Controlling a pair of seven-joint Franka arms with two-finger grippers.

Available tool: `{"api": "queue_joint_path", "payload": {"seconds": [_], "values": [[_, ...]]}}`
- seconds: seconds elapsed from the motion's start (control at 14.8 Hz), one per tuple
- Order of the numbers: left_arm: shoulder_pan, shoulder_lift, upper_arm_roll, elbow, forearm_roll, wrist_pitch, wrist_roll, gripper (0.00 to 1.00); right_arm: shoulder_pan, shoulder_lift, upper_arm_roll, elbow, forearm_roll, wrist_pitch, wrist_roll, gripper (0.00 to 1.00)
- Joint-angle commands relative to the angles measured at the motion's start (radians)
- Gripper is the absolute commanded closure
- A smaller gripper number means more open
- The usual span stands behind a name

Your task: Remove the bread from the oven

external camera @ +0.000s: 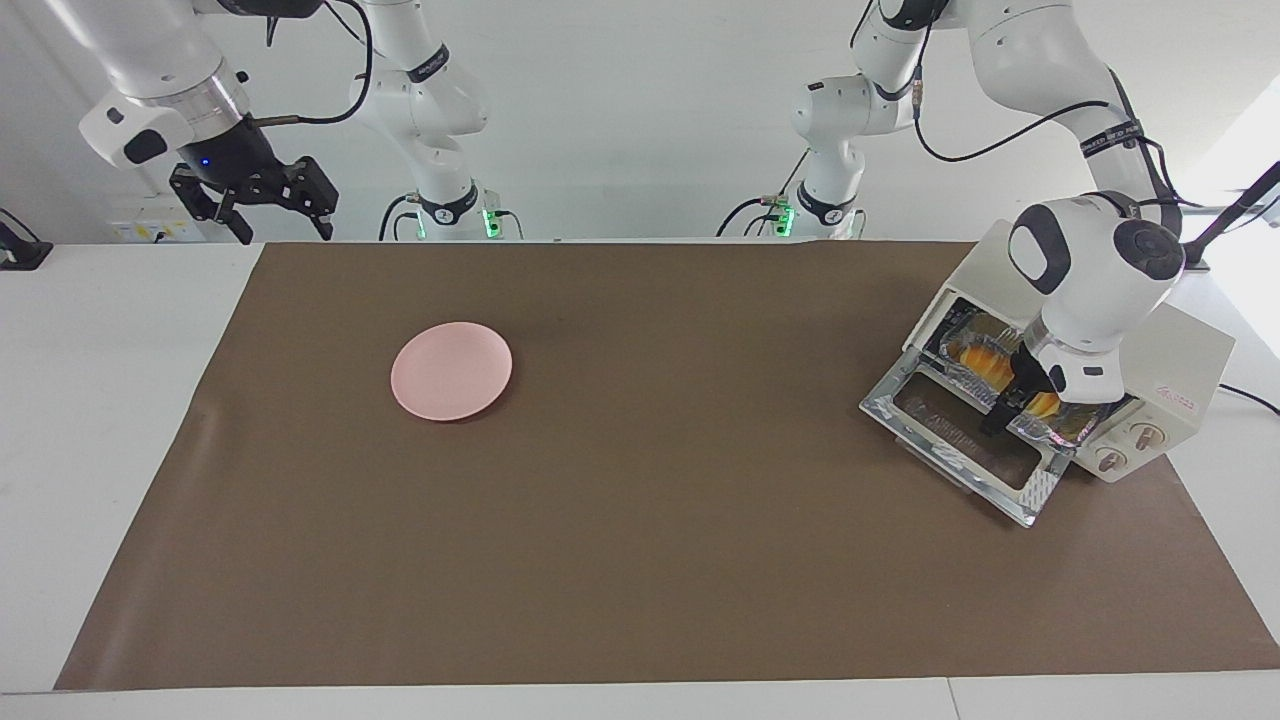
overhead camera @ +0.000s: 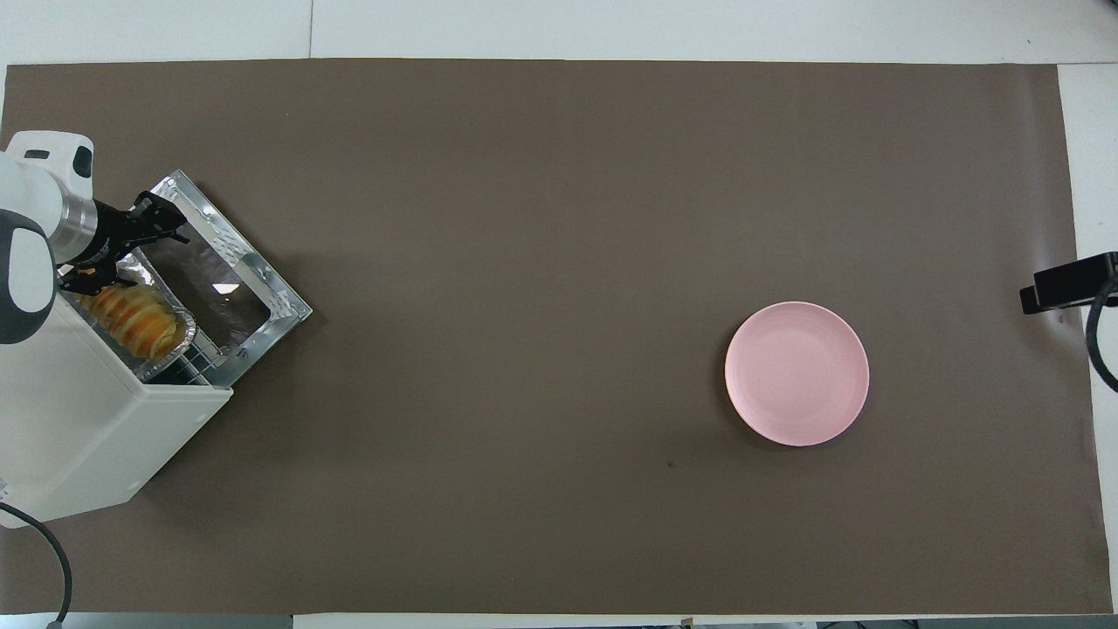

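The cream-white oven (external camera: 1172,345) stands at the left arm's end of the table with its glass door (external camera: 958,440) dropped open; it also shows in the overhead view (overhead camera: 79,419). The golden ridged bread (external camera: 972,356) lies in a crinkled foil tray (external camera: 1062,428) at the oven's mouth, also seen from overhead (overhead camera: 135,321). My left gripper (external camera: 1012,400) is down at the tray, open, its fingers straddling the tray's door-side rim beside the bread; it shows in the overhead view (overhead camera: 131,253). My right gripper (external camera: 268,205) waits, open, raised at the right arm's end.
A pink plate (external camera: 451,370) lies on the brown mat (external camera: 640,560) toward the right arm's end, also in the overhead view (overhead camera: 797,373). The open oven door (overhead camera: 218,279) juts out onto the mat.
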Motion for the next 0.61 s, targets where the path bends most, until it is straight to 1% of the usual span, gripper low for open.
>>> {"api": "queue_joint_path", "payload": {"seconds": [0.0,0.07,0.14,0.2,0.27,0.34,0.47,0.54], "values": [[-0.028,-0.027,0.007,-0.076,0.02,0.065,-0.025,0.42,-0.005,-0.017,0.005,-0.013,0.007,-0.008,0.002,0.0],[-0.028,-0.03,0.007,-0.087,0.02,0.068,-0.024,0.55,-0.005,-0.017,0.005,-0.013,0.007,-0.008,0.002,0.0],[-0.028,-0.033,0.007,-0.09,0.021,0.063,-0.022,0.72,-0.007,-0.017,0.005,-0.013,0.007,-0.008,0.002,0.0],[-0.032,-0.034,0.007,-0.09,0.039,0.054,-0.019,0.97,-0.005,-0.016,0.005,-0.013,0.007,-0.008,0.002,0.0],[-0.045,-0.034,0.005,-0.085,0.059,0.048,-0.011,1.0,-0.005,-0.017,0.005,-0.013,0.007,-0.008,0.002,0.0],[-0.06,-0.028,0.002,-0.072,0.064,0.037,-0.007,1.0,-0.007,-0.017,0.005,-0.013,0.007,-0.01,0.002,0.0],[-0.15,-0.01,0.001,-0.009,0.064,0.01,0.003,1.0,-0.005,-0.017,0.005,-0.013,0.007,-0.01,0.002,0.0],[-0.199,0.011,-0.001,0.034,0.064,-0.004,0.024,1.0,-0.007,-0.016,0.005,-0.013,0.007,-0.01,0.002,0.0]]}}
